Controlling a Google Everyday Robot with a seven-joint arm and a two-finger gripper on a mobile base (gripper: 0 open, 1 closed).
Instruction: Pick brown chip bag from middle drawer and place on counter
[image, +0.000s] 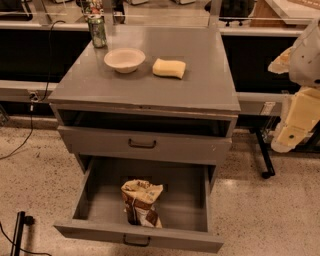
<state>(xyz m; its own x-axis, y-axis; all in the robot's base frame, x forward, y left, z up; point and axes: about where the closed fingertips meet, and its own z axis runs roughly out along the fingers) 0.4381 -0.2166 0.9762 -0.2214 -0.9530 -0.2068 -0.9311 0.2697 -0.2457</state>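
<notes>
Counter (200, 85) awaits as brown chip bag (142, 203) stands exposed in pulled-out middle drawer (187, 200).
Gripper (295, 125) hangs far right; its grip is open.

Carrying surface: the counter (200, 85), grey, matte and flat, slightly overhanging the drawers below it. You have three items on it, only one of them at the rear.

1. White bowl (124, 59), upright, left of centre.
2. Yellow sponge (169, 68), lying flat near the bowl on the side towards the view's right, not touching it.
3. Green can (97, 31), upright at the rear corner on the view's left, behind the bowl.

The gripper (287, 140) hangs at the view's right edge, clear of the counter.
</notes>
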